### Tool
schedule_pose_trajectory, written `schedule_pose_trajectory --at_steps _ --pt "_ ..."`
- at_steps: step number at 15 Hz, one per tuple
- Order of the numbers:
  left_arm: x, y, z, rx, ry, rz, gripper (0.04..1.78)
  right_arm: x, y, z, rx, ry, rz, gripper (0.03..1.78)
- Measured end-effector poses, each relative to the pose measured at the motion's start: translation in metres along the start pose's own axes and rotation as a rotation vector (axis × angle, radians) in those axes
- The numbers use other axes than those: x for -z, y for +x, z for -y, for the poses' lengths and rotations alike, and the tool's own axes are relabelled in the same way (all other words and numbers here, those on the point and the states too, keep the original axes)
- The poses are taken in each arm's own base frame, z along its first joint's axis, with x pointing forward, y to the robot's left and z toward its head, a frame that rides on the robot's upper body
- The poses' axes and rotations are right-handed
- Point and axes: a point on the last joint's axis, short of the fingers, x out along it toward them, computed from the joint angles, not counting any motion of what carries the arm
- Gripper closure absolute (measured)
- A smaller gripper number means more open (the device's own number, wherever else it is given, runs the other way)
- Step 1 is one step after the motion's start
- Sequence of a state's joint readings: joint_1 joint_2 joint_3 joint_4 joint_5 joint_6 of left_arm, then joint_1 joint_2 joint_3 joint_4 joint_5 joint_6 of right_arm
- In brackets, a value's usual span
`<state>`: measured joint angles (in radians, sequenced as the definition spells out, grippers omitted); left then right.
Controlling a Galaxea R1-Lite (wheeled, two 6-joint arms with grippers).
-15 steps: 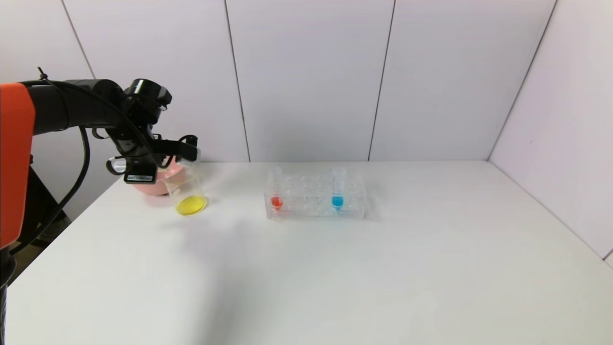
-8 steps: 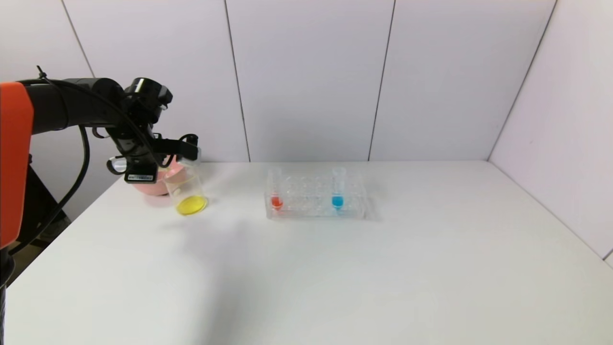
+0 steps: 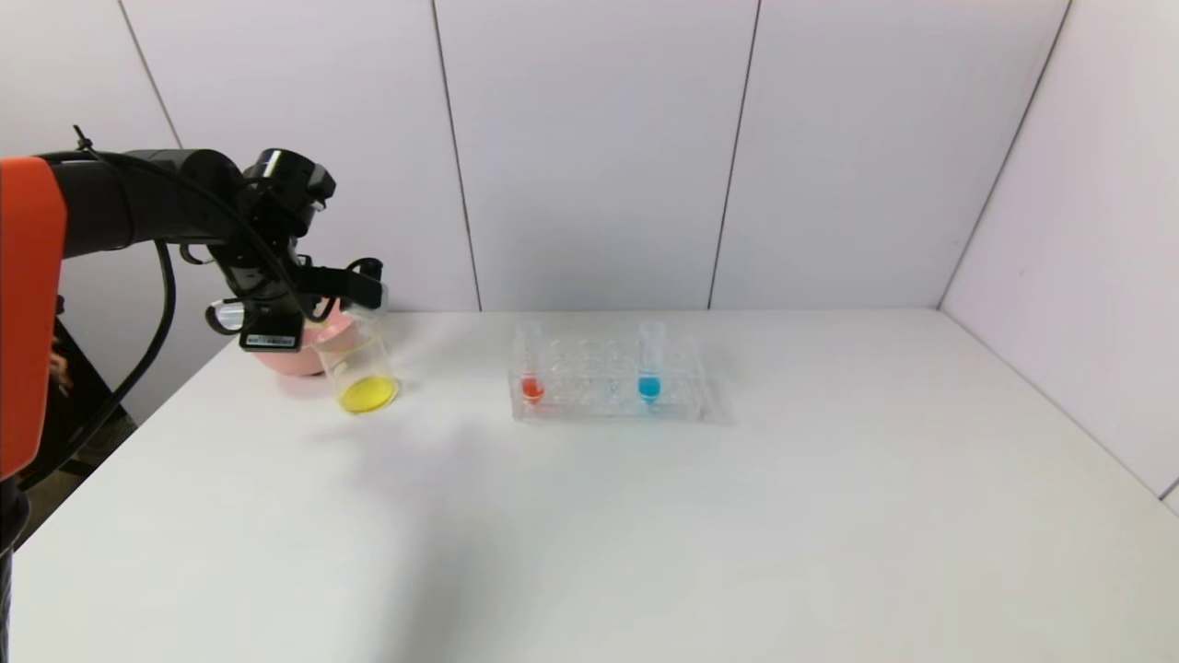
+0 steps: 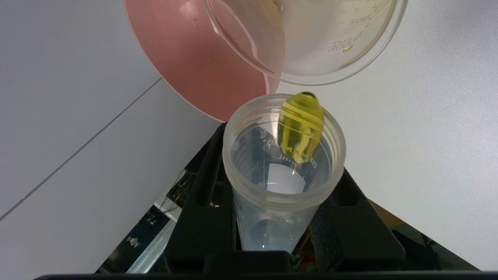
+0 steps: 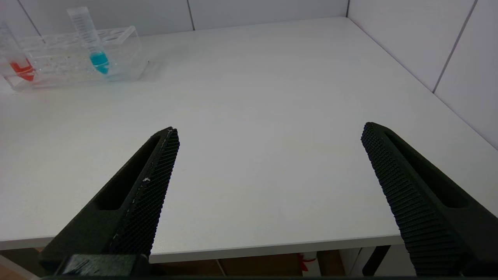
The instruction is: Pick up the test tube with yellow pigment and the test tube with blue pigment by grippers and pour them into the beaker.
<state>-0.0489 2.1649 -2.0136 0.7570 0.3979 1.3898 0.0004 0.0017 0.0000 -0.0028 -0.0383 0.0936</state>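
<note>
Over at ten o'clock on the white table (image 3: 645, 516), the black left gripper (image 4: 272, 229) is clenched on the clear yellow-pigment test tube (image 4: 282, 171), tipped mouth-first above the clear glass beaker (image 3: 357, 368), yellow pooled inside, beside a pink bowl (image 3: 276, 357). At twelve o'clock the blue-pigment tube (image 3: 650, 361) stands in the clear rack (image 3: 608, 405) with a red-bottomed tube (image 3: 530, 364). The right gripper (image 5: 268, 186) hangs released near the table's edge

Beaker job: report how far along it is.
Done: the beaker holds a yellow layer at its bottom. In hand: the left gripper grips the test tube with yellow pigment, tipped at the beaker's rim, a last yellow drop at its mouth. Left: the test tube with blue pigment stands in the rack, unpoured; the right gripper waits open at the table's near edge.
</note>
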Motion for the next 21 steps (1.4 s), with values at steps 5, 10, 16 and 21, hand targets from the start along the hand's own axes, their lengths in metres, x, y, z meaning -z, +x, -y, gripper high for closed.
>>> schedule_pose_trajectory --at_steps 5,10,16,21 --pt "0.0016 -0.0031 0.0013 0.012 -0.001 -0.002 1.28 0.0000 0.0000 0.0000 0.000 0.000 0.000 0.10" --pt "0.0027 -0.0058 0.0015 0.014 0.000 -0.002 1.28 0.0000 0.0000 0.0000 0.000 0.000 0.000 0.10" --pt "0.0048 -0.0086 0.0007 0.009 -0.004 -0.002 1.28 0.0000 0.0000 0.0000 0.000 0.000 0.000 0.10" --pt "0.0051 -0.0090 0.0003 0.008 -0.021 0.013 1.28 0.0000 0.0000 0.0000 0.000 0.000 0.000 0.10"
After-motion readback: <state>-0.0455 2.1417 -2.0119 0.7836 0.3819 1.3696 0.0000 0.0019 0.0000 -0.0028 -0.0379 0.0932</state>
